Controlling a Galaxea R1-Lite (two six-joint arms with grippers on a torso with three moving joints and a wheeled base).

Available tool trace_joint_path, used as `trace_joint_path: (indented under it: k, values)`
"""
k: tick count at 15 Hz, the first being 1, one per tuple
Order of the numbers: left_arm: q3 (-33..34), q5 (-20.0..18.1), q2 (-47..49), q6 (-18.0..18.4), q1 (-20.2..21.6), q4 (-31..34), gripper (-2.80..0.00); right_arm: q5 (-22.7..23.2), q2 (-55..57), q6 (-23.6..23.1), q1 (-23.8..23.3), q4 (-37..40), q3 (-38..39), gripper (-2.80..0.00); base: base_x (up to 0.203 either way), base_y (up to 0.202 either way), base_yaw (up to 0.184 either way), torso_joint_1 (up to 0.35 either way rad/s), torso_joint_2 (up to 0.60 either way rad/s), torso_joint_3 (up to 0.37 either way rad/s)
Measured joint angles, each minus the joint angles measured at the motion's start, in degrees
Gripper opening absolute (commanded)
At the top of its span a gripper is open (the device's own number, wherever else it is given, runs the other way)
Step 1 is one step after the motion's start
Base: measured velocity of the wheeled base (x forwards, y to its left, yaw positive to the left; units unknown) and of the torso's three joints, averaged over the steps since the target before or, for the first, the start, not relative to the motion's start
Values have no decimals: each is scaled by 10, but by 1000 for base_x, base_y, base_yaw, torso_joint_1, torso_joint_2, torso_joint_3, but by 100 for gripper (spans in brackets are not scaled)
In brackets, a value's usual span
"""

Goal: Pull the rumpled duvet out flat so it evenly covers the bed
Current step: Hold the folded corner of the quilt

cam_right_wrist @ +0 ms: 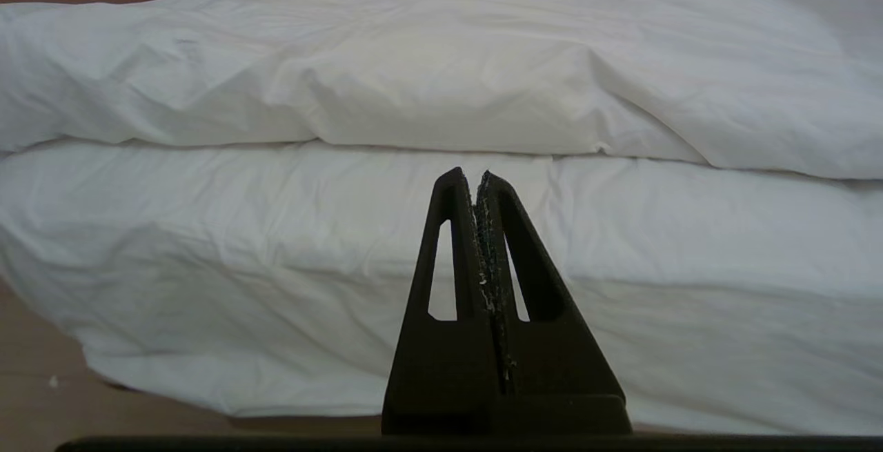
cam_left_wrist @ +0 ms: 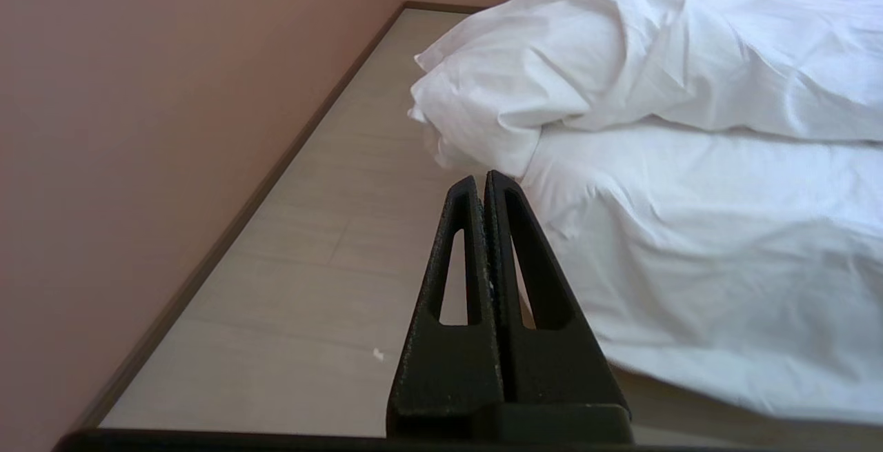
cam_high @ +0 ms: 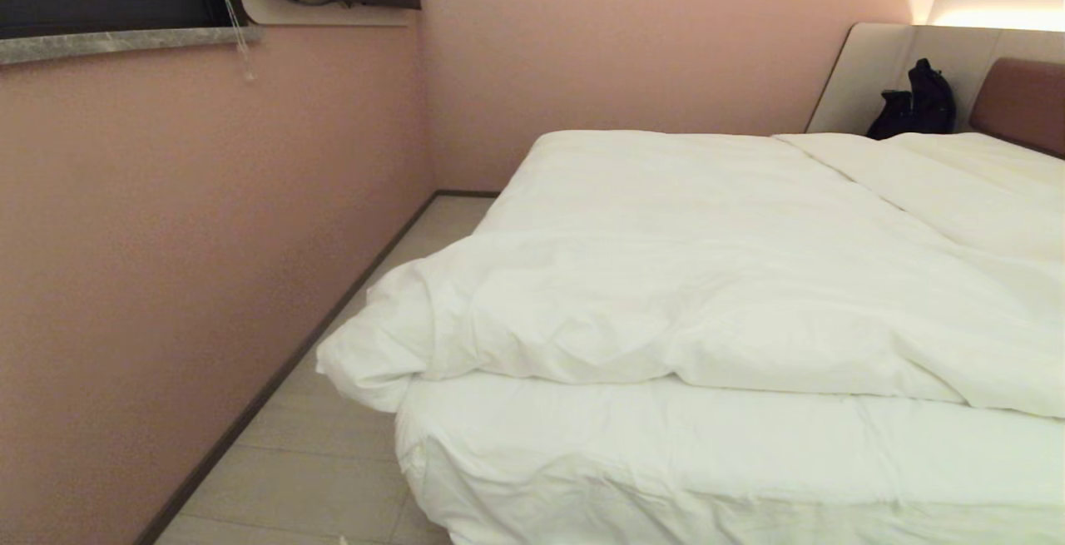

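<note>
Nearest, the left gripper (cam_left_wrist: pixel 483 179) points over the pale plank floor (cam_left_wrist: pixel 290 286) beside the bed's foot corner, its 2 black wedge-shaped fingers pressed together on nothing. The right gripper (cam_right_wrist: pixel 470 176) faces the foot of the bed (cam_high: pixel 707 462), likewise clenched and empty. Neither arm shows in the head view.

The bed's near end carries only a thin white sheet, lightly wrinkled, draping down the mattress side. Above it lies the duvet (cam_high: pixel 666 304) — thick, puffy, plain white, creased — pulled back from the foot so its bulging folded edge runs across the bed's width. Its left corner (cam_high: pixel 366 362) is bunched and hangs out past the mattress edge over the floor.

Farther on, the duvet flattens toward a folded-over part of the white bedding (cam_high: pixel 957 187). Behind that stand the reddish-brown padded headboard (cam_high: pixel 1023 104) in its pale grey surround, and a black bag (cam_high: pixel 915 104) — slumped against the panel. Matte pink walls (cam_high: pixel 208 237) enclose the corner.
</note>
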Motion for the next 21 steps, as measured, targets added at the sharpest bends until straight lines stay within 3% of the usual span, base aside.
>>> trace_joint_path:
  k: [3, 12, 21]
  values:
    - [0, 0, 0, -1, 0, 0, -280, 0, 0, 0, 0, 0, 0, -280, 134, 0, -1, 9, 4, 1]
    - [0, 0, 0, -1, 0, 0, -280, 0, 0, 0, 0, 0, 0, -280, 0, 0, 0, 0, 0, 0]
    - [0, 0, 0, -1, 0, 0, -280, 0, 0, 0, 0, 0, 0, -280, 1, -127, 1, 3, 2, 1]
